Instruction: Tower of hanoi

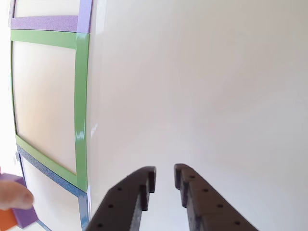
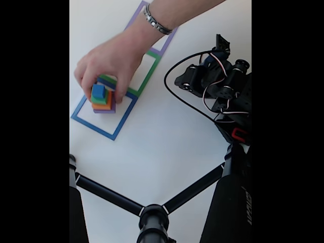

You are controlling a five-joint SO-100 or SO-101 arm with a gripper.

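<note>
**Waiting while the stack is set**

Gripper (image 1: 164, 185) hangs idle over bare white desk (image 1: 216, 86), its two black fingers parted by a narrow gap with nothing between them. Over on the fixed view the arm (image 2: 217, 81) sits folded back at the right, well apart from the play area.

A person's hand (image 2: 109, 61) is on the stack (image 2: 103, 100): a blue block on top, then green, orange and purple beneath, biggest at the bottom. The pile stands in the blue square (image 2: 81, 115), nearest of three taped squares in a row, with the green square (image 2: 152, 76) in the middle and the purple square (image 2: 132, 19) farthest. The fingers wrap the blocks on their far side, so I can't tell whether they're squaring the pile up or lifting it.

To my eye this is setup, not play: the puzzle hasn't started and the robot has no business moving while that hand is there. Once it clears, the first move would be the small blue block. That calls for a wider opening, a swing across to the blue square, and a descent that pinches only the top piece without nudging the green one under it.
</note>
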